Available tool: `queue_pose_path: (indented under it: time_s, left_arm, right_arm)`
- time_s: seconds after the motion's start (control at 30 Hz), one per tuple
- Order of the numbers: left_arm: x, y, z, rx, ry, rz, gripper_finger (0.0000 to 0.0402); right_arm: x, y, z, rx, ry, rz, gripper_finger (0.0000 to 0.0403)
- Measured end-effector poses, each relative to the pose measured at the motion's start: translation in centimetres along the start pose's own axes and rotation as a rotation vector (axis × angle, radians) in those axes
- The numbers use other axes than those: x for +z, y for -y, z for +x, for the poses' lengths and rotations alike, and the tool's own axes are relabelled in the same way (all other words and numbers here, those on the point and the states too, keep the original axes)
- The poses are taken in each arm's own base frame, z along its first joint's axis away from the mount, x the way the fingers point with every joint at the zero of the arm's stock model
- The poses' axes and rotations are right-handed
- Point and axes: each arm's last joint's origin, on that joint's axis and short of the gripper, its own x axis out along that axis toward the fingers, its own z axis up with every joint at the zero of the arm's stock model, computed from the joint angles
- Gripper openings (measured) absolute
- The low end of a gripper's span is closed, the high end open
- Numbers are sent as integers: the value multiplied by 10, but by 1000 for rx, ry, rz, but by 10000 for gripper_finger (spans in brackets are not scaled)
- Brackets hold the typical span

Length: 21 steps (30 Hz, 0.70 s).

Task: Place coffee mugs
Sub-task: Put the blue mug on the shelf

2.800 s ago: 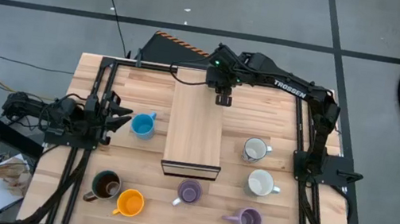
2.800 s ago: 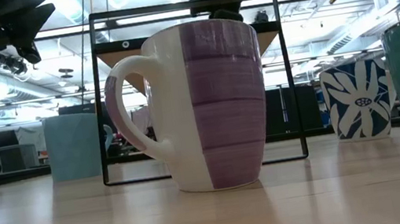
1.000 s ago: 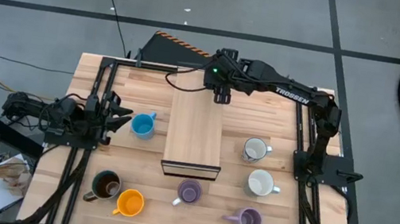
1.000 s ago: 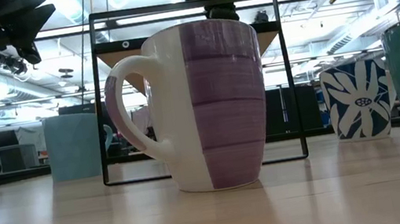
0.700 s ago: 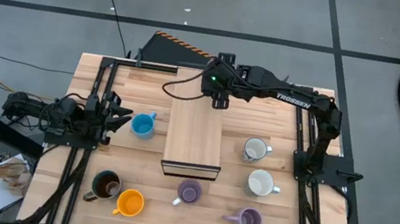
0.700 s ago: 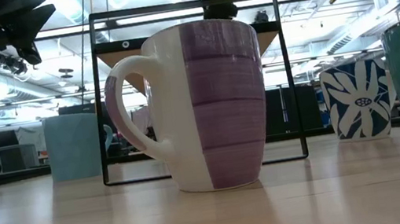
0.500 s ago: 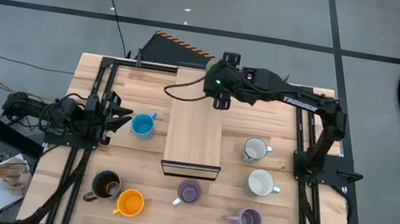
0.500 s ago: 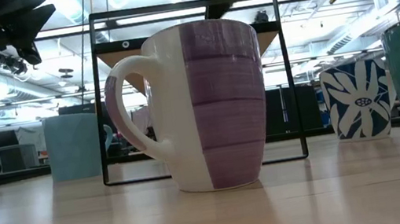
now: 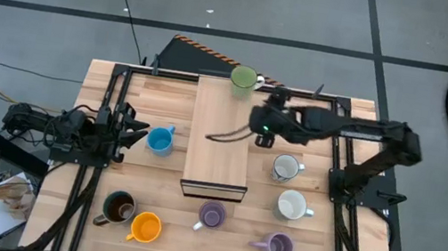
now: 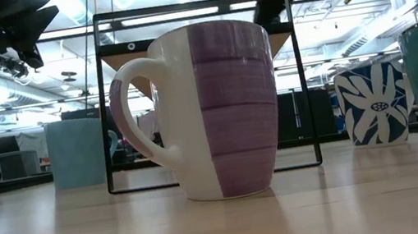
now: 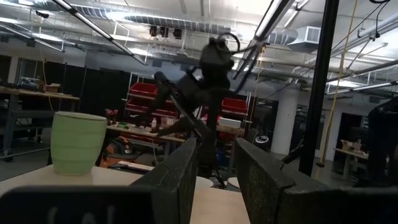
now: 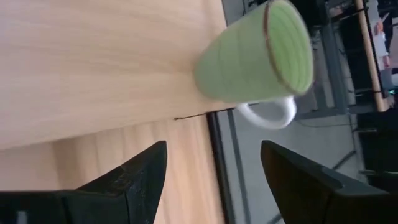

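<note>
Big wooden table (image 9: 156, 97), a raised wooden shelf (image 9: 219, 143) down its middle, and the green mug (image 9: 243, 78) stands upright at the shelf's far end. Right pincer (image 9: 264, 136) hangs beside the shelf, fingers wide apart, empty. Left pincer (image 9: 134, 132) waits by the blue mug (image 9: 159, 140), fingers part open, holding nothing. These mugs look stiff, glazed, slippery, breakable: take the rim or wall.

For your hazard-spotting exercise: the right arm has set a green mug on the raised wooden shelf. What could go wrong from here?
1. The green mug stands at the far corner of the shelf, near its edge; a knock might tip it off.
2. The open right gripper hangs beside the shelf, so a careless descent could clip it.
3. The left gripper waits beside the blue mug; a sudden move could shove it.
</note>
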Motion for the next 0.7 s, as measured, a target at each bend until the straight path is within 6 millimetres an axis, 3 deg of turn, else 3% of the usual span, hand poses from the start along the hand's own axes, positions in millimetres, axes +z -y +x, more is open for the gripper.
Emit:
queue_pose_path:
  time_s: [0.33, 0.53, 0.7]
  left_arm:
    - [6, 0, 0, 13, 40, -69, 114]
    - [30, 0, 8, 230, -174, -56, 114]
    - [39, 1, 16, 362, -404, -17, 114]
  right_arm:
    - [-56, -20, -13, -25, 237, 148, 256]
    - [-80, -32, -12, -27, 348, 184, 255]
    - [-92, -42, -8, -22, 414, 214, 254]
